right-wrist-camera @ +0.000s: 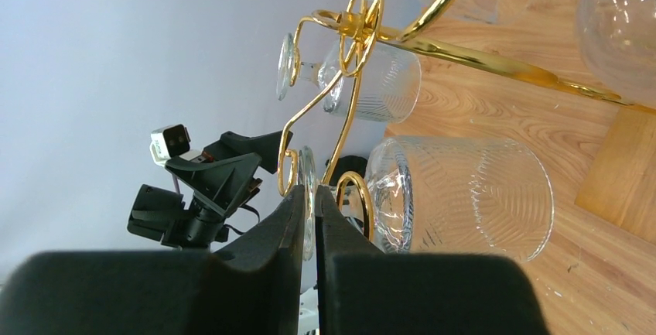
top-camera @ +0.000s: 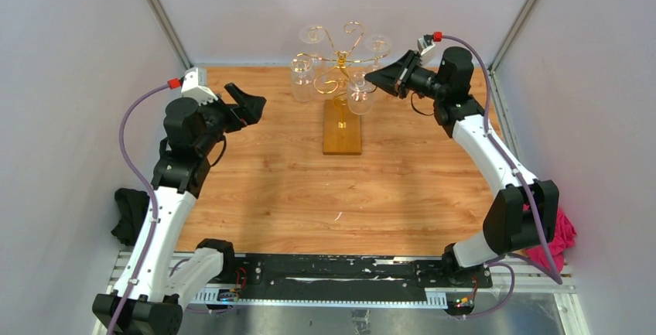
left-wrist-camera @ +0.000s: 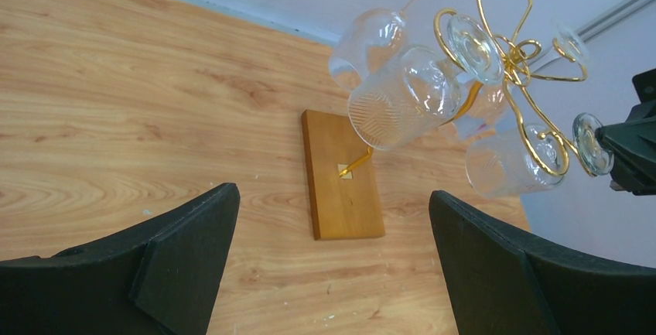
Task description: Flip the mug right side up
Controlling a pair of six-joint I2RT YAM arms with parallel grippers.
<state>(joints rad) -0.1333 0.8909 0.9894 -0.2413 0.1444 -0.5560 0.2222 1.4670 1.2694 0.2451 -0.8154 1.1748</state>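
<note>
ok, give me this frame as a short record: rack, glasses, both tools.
rack: gold wire stand on a wooden base, far middle of the table
glasses: several, hanging bowl-down from the stand
left tool: open, empty, short of the stand
right tool: shut on the foot of the ribbed glass
task state: ribbed glass upside down, stem in a gold hook
</note>
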